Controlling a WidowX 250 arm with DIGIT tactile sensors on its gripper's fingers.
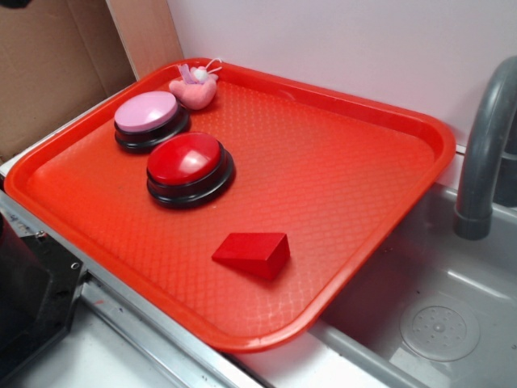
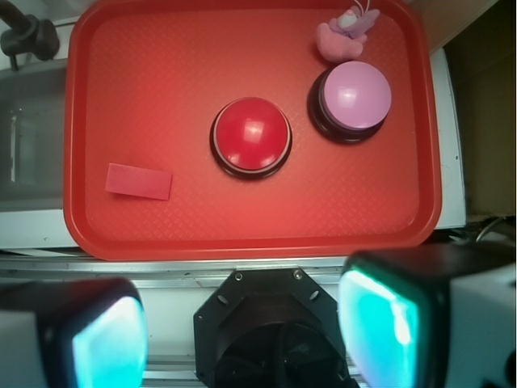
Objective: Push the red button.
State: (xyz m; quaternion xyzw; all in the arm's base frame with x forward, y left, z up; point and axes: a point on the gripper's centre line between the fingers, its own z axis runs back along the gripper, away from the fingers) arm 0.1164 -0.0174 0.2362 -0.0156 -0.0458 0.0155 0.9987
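The red button point(image 1: 186, 159), a glossy red dome on a black round base, sits on the red tray point(image 1: 339, 170) left of its middle. In the wrist view the red button point(image 2: 250, 135) lies near the tray's centre, far ahead of my gripper point(image 2: 242, 335). The gripper is high above the robot base, short of the tray's near edge, with its jaws wide apart and nothing between them. The teal pads point(image 2: 380, 323) show at the bottom corners. The gripper is out of the exterior view.
A pink-topped button point(image 1: 148, 113) stands just behind the red one, with a small pink plush toy point(image 1: 195, 87) beyond it. A red wedge block point(image 1: 253, 252) lies near the tray's front. A grey faucet point(image 1: 483, 153) and sink point(image 1: 436, 323) are to the right.
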